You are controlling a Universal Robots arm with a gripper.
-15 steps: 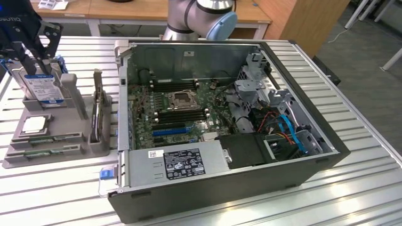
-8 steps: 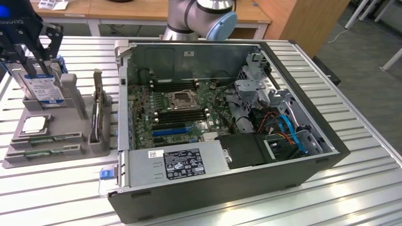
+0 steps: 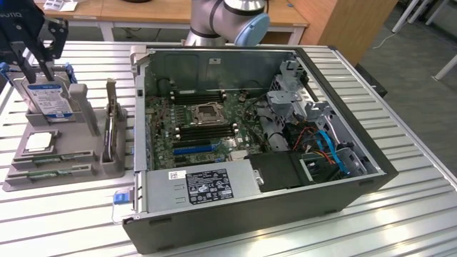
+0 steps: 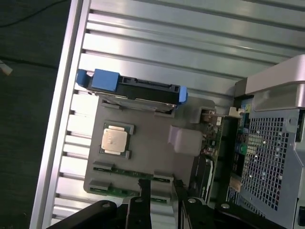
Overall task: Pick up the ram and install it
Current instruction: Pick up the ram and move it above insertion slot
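Wooden desk [image 3: 150, 12] along top of frame; tall wooden panel [image 3: 341, 24] upper right; grey floor [image 3: 418, 101] right side; slatted metal table [image 3: 64, 214] lower left.

Ribbed metal table [image 3: 64, 219], 2 things directly on it, grey parts tray [image 3: 18, 184] toward the exterior view's left, computer case [image 3: 250, 225] just beside it, on its side, open on top

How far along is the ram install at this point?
Nothing looks done: the ram sticks lie in the grey tray. In hand: nothing; the hand hangs open over the tray. Left: lifting a stick and seating it in the computer.
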